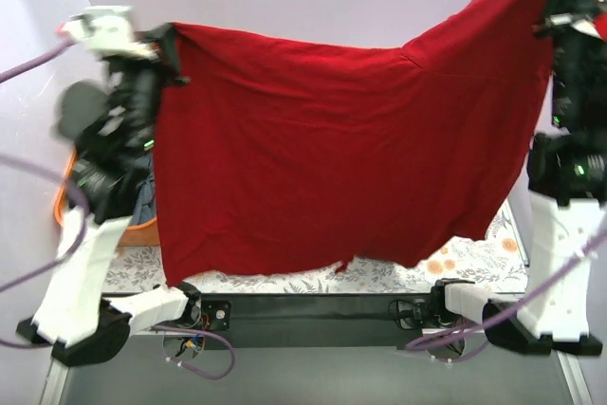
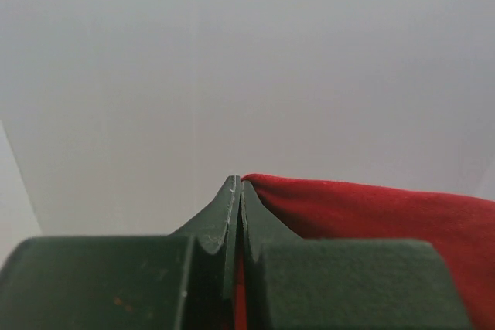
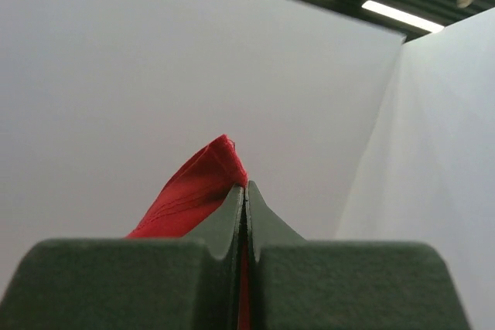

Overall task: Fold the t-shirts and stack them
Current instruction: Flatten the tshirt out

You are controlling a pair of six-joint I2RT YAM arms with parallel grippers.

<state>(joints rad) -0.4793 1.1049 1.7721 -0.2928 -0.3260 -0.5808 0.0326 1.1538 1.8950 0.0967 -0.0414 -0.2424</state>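
Holding red shirt (image 1: 322,149) spread in air above desk (image 1: 474,258): my left hand (image 2: 238,185), right hand (image 3: 245,187) each pinched tight on a top corner. Best done: cloth taut, both lowered level, hem landing first.

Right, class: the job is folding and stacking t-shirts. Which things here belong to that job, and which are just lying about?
Belongs to the job: red t-shirt, hanging spread between the left gripper and right gripper, both clamped on it; orange basket, holding more clothes.
Lying about: flowered tablecloth.
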